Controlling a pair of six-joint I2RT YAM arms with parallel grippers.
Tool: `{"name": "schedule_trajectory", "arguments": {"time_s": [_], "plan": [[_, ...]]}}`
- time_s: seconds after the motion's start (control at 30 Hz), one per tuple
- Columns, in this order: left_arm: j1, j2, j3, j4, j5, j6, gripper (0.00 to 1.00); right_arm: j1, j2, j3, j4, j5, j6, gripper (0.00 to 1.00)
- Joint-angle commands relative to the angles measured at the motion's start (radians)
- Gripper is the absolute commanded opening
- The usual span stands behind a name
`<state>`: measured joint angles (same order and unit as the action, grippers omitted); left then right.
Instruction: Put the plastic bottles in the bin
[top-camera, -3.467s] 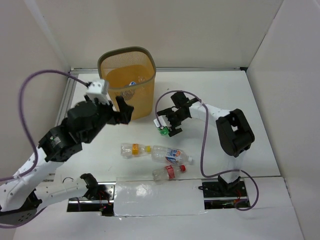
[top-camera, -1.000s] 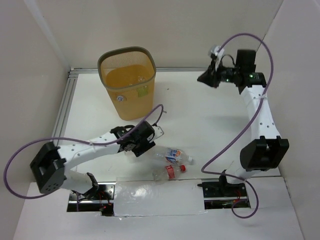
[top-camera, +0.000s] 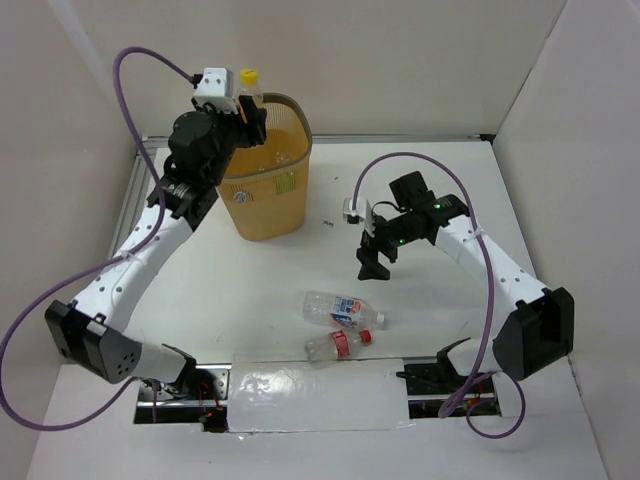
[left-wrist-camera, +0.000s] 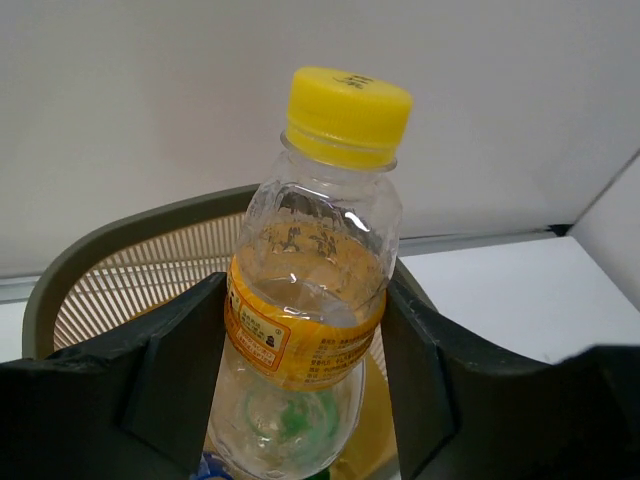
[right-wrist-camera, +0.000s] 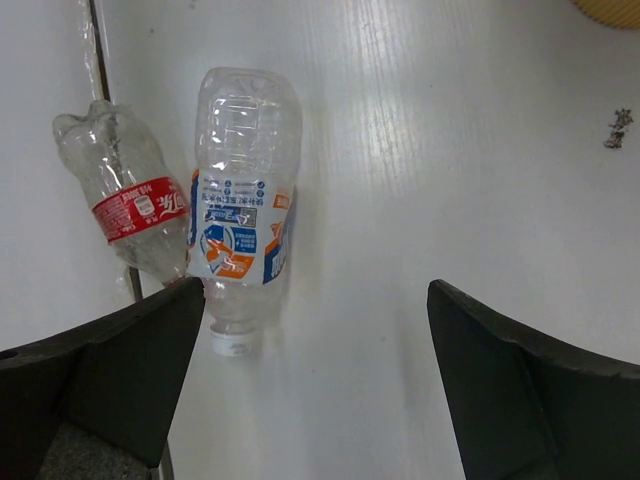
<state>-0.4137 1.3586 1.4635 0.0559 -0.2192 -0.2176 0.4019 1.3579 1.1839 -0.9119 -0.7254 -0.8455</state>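
Note:
My left gripper is raised over the near-left rim of the orange mesh bin. It is opening around a clear bottle with a yellow cap and an orange label, held upright above the bin's grey rim. Two plastic bottles lie on the table. One has a blue and orange label and one a red label. My right gripper hangs open above the table, just right of and beyond them, with nothing between its fingers.
A metal rail runs along the table's left edge, and white walls close in the left, back and right. A small dark speck lies right of the bin. A shiny strip lies between the arm bases.
My left arm has lifted the yellow-capped bottle from the table up over the bin. My right arm has come from the back right toward the table's middle with its jaws open.

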Motion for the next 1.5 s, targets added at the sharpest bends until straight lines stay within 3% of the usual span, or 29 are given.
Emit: {"name": "schedule_trajectory", "arguments": {"time_s": [0.0,0.13,0.3,0.47,0.7,0.77,0.9,1.0,1.1,1.17,1.3,1.33,1.43,1.47], "plan": [[0.016,0.069,0.072,0.087,-0.101,0.009,0.67,0.026,-0.028,-0.006,0.001,0.043,0.059,0.99],[0.016,0.126,0.126,0.035,-0.141,0.02,0.89,0.086,-0.017,-0.027,0.036,0.093,0.086,0.99],[0.017,0.113,0.161,0.007,-0.141,0.059,1.0,0.175,0.036,-0.069,0.09,0.21,0.14,0.99],[-0.059,0.016,0.185,-0.089,-0.128,0.173,1.0,0.282,0.109,-0.058,0.1,0.277,0.206,0.99],[-0.259,-0.323,-0.053,-0.341,0.033,0.176,1.0,0.406,0.168,-0.061,0.197,0.356,0.305,0.99],[-0.339,-0.438,-0.149,-0.411,0.034,0.124,1.0,0.455,0.179,-0.09,0.235,0.432,0.347,0.99],[-0.366,-0.631,-0.293,-0.517,0.087,-0.005,1.0,0.511,0.217,-0.139,0.318,0.521,0.384,0.99],[-0.366,-0.72,-0.368,-0.571,0.136,-0.051,1.0,0.534,0.257,-0.161,0.357,0.61,0.422,0.99],[-0.366,-0.711,-0.39,-0.622,0.214,-0.086,1.0,0.534,0.294,-0.161,0.369,0.643,0.451,0.99],[-0.366,-0.656,-0.399,-0.642,0.3,-0.086,1.0,0.511,0.294,-0.15,0.357,0.626,0.436,0.92],[-0.366,-0.578,-0.425,-0.642,0.412,-0.086,1.0,0.434,0.265,-0.075,0.259,0.462,0.347,0.46],[-0.366,-0.578,-0.425,-0.633,0.426,-0.074,1.0,0.413,0.238,-0.061,0.21,0.431,0.323,0.27],[-0.375,-0.556,-0.451,-0.607,0.457,-0.063,1.0,0.31,0.193,-0.011,0.106,0.318,0.203,0.13],[-0.375,-0.556,-0.46,-0.607,0.457,-0.054,1.0,0.28,0.179,0.0,0.087,0.293,0.179,0.12]]}}
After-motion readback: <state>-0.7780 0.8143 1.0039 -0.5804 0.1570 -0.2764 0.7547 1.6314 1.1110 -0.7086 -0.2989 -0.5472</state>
